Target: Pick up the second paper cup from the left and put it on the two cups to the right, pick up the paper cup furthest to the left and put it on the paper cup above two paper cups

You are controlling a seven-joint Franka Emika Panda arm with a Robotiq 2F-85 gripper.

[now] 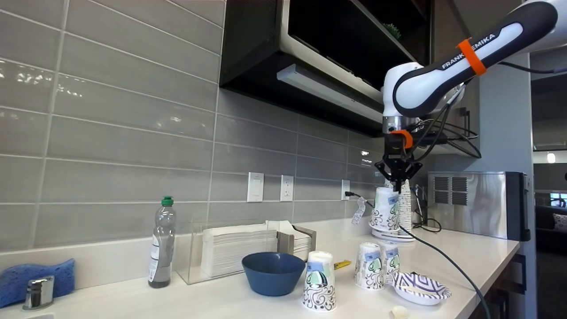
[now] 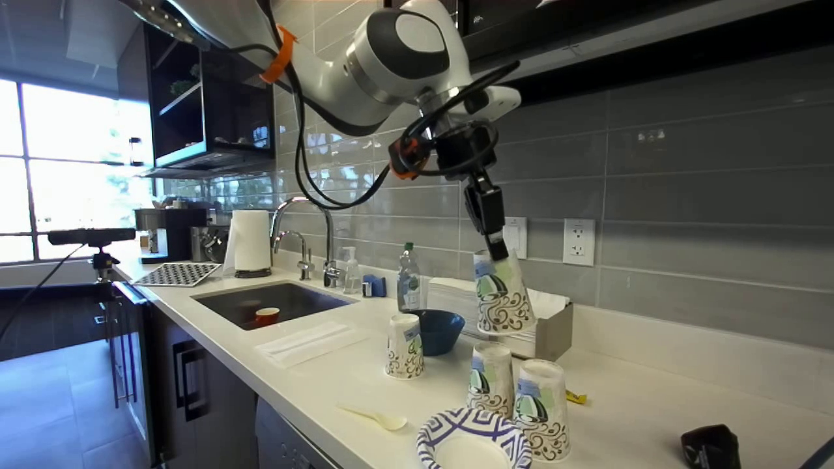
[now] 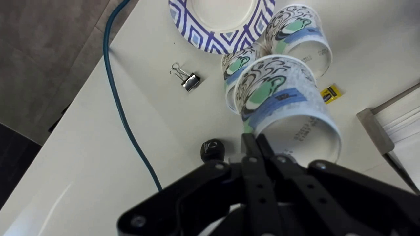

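In an exterior view I recorded one white jointed robot arm with black trim (image 1: 436, 86), entering from the upper right, its forearm sloping down to the wrist and ringed by an orange strap (image 1: 472, 56). Fitted at its end: one black two-fingered gripper (image 1: 398, 188), pointing down.

Held item: one tapered white paper cup (image 2: 505, 296), upside down, narrow base uppermost, leaning slightly in an exterior view. Decoration: dark scrolls near the mouth, green and blue patches above, a blue strip with a dark mark; small printed characters on the base.

Relation to jaws: in the wrist view I saw the fingertips (image 3: 248, 141) nearly together, pinching the cup's base rim, one outside the wall, one inside the recessed base. The body hung below them.

Location: in the air, above two matching inverted white paper cups (image 1: 368, 266), a gap between. These stood side by side on the smooth white countertop (image 1: 248, 305); whether they touched I could not tell. Just beside: one low round white dish with blue pattern (image 3: 211, 42).

Also listed: one lone inverted white paper cup (image 1: 319, 283), same print, near a dark blue round bowl (image 1: 273, 279).
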